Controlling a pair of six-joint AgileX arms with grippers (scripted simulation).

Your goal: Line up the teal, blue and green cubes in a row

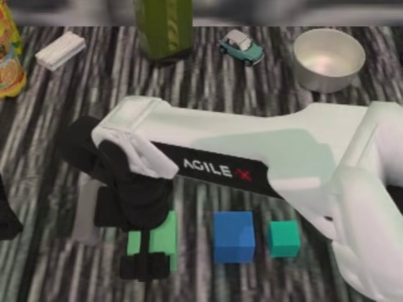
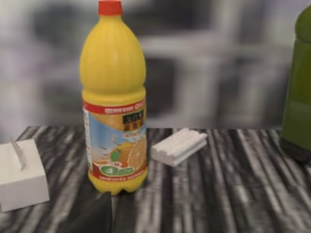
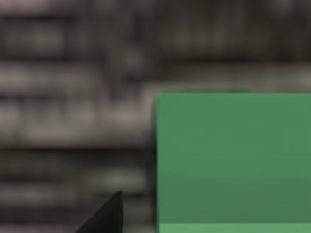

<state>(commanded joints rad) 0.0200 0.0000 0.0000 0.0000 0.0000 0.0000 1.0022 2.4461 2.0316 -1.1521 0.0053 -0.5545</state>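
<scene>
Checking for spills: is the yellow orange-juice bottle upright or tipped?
Upright: the yellow orange-juice bottle stands on its base, red cap on top.

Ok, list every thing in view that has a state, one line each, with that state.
green cube: on the table, right claw over it, grip cannot be judged
blue cube: resting free, middle of the row
teal cube: resting free, right of the blue one
orange juice bottle: upright, red cap on
olive-green bottle: upright
bowl: upright, empty
toy car: on its wheels

Green cube (image 1: 169, 234), biggest, w/ blue cube (image 1: 233, 236) mid and small teal cube (image 1: 283, 238) rightmost, flat in a row, apart.
</scene>
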